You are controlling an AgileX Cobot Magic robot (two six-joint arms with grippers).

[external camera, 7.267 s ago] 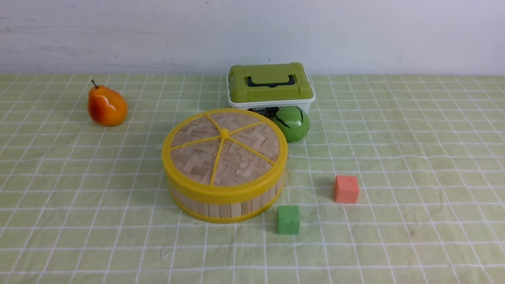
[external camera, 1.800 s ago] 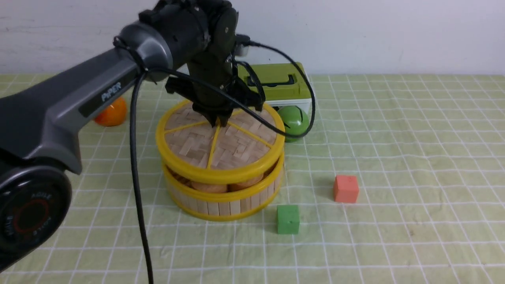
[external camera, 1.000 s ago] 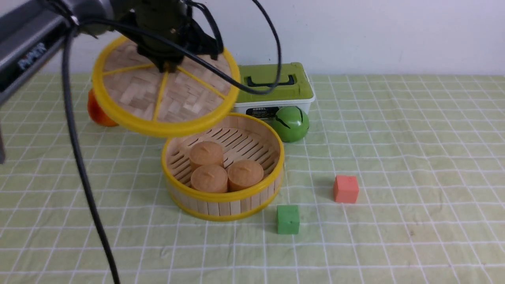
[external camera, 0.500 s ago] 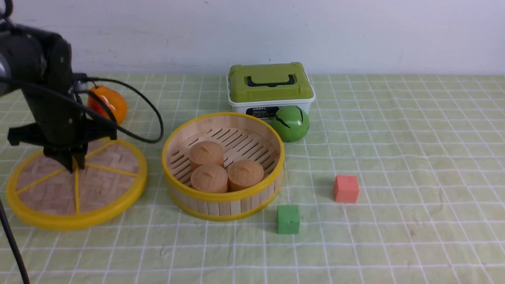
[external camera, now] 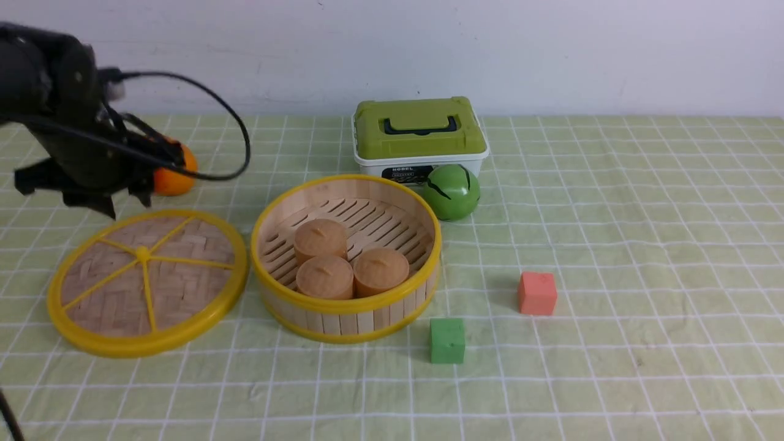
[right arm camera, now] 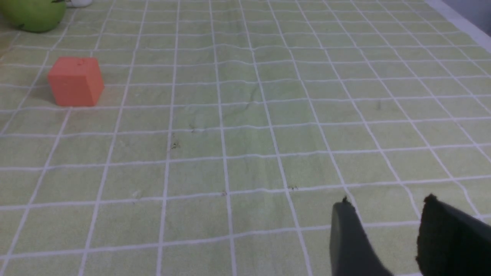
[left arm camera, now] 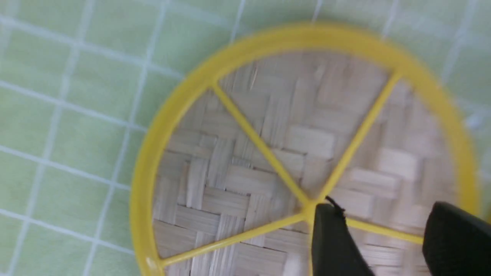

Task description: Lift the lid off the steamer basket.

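The lid (external camera: 184,291) lies flat beside the open steamer basket (external camera: 348,315).

Three buns (external camera: 324,277); two cubes (external camera: 538,294); one lid (external camera: 116,294); one basket (external camera: 346,315).

Dark left arm (external camera: 73,110) with a looping black cable (external camera: 239,138).

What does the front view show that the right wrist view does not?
Only the front view: the bamboo lid lying on the cloth, the open steamer basket with three round buns, the green cube, the orange pear partly behind the left end effector.

Only the right wrist view: the right end effector, its fingers apart.

Both: the salmon-red cube, the green round fruit, partly cut off in the wrist view, and the green checked cloth.
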